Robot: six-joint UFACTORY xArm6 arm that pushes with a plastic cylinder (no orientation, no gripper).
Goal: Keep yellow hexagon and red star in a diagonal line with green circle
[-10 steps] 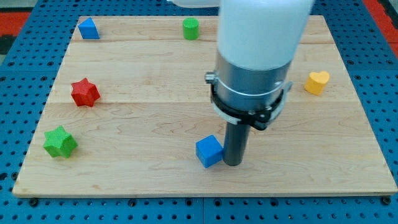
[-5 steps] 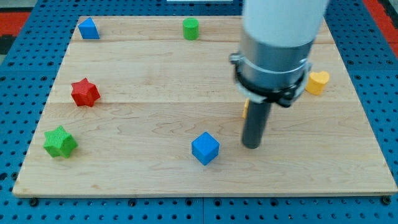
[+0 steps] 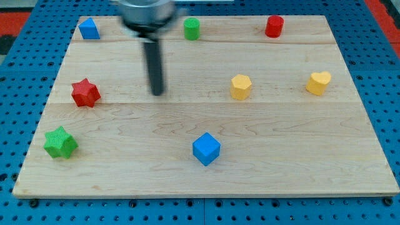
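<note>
The yellow hexagon (image 3: 240, 86) lies right of the board's middle. The red star (image 3: 85, 93) lies near the left edge. The green circle (image 3: 192, 29) stands at the top edge, left of centre. My tip (image 3: 157, 93) is sweeping across the board between the red star and the yellow hexagon, about a hundred pixels right of the star and well below the green circle. It touches no block.
A blue cube (image 3: 206, 149) lies low in the middle. A green star (image 3: 60, 142) lies at the lower left. A blue block (image 3: 89, 29) sits at the top left, a red cylinder (image 3: 274, 26) at the top right, a yellow heart (image 3: 318, 82) at the right.
My tip has left the blue cube and swept up and left across the board. The blue cube shifted slightly left. The yellow hexagon and red cylinder are now uncovered.
</note>
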